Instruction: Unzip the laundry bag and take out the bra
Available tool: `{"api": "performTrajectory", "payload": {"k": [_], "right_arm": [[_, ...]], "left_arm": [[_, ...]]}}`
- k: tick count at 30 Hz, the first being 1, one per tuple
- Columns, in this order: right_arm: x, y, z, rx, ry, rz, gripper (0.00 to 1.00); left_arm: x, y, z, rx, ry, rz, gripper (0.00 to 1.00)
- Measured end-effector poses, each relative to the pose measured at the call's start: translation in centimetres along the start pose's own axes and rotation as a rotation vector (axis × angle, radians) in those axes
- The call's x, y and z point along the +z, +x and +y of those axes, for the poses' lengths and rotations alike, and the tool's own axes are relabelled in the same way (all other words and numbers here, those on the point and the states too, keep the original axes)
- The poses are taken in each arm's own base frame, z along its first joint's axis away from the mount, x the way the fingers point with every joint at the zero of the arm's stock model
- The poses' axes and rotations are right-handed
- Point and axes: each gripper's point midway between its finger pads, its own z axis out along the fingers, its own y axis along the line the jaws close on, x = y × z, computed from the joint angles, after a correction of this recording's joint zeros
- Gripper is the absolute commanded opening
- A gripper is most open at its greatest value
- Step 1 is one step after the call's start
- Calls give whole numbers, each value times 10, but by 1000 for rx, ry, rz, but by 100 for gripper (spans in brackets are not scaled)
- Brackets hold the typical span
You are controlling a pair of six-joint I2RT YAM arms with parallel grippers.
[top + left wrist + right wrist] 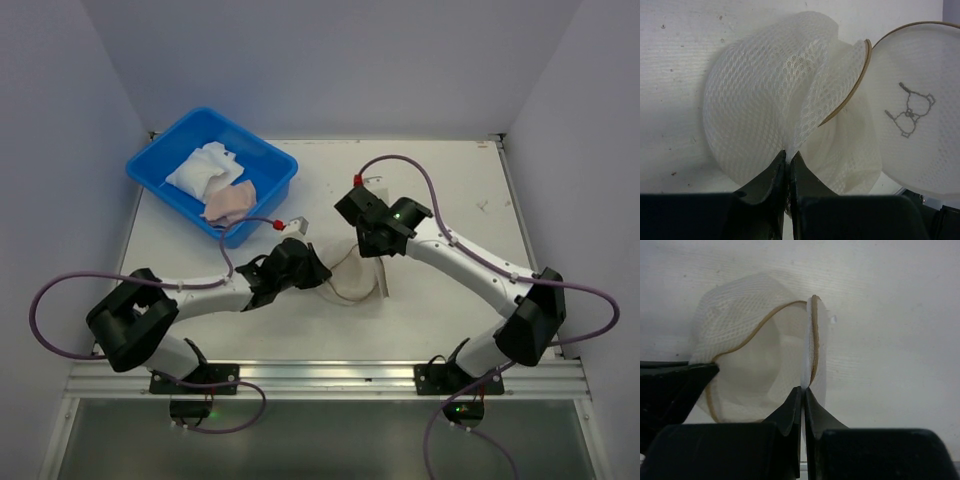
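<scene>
The cream-white mesh laundry bag (350,282) lies on the table between my two grippers, and its tan-edged opening gapes. My left gripper (318,273) is shut on a fold of the bag's mesh wall (765,100), as the left wrist view (788,155) shows. My right gripper (380,250) is shut on the rim of the bag's flat round face (815,340), as the right wrist view (803,389) shows. That face carries the black bra-outline mark (910,114). The bag's inside (755,370) looks hollow. A peach-pink cloth piece (230,203), possibly the bra, lies in the blue tub (268,207).
The blue tub stands at the back left and also holds a crumpled white cloth (205,170). White walls close in the table on the left, back and right. A metal rail (320,378) runs along the near edge by the arm bases.
</scene>
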Motion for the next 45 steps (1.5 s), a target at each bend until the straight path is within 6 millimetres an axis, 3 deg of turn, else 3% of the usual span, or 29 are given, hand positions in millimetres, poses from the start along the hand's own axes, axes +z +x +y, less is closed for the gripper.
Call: {"api": "performTrajectory", "payload": {"k": [11, 15, 18, 22, 24, 32, 39, 45], "right_arm": [[20, 4, 97, -23, -291, 51, 0], [24, 9, 123, 5, -409, 65, 1], [25, 18, 141, 30, -501, 91, 6], [31, 31, 160, 50, -587, 141, 7], [37, 39, 167, 62, -613, 166, 7], [58, 79, 170, 84, -640, 269, 11], [74, 89, 178, 135, -698, 313, 13], [92, 111, 186, 152, -714, 378, 8]], "left_arm": [[11, 22, 22, -24, -36, 45, 8], [11, 30, 33, -26, -52, 57, 9], [10, 34, 39, -37, -59, 60, 12], [6, 40, 50, -50, -77, 57, 18], [1, 39, 55, -63, -83, 44, 22], [-26, 23, 72, -118, -99, -51, 59], [-42, 21, 87, -117, -147, -75, 62], [-64, -2, 67, -136, -51, -162, 47]]}}
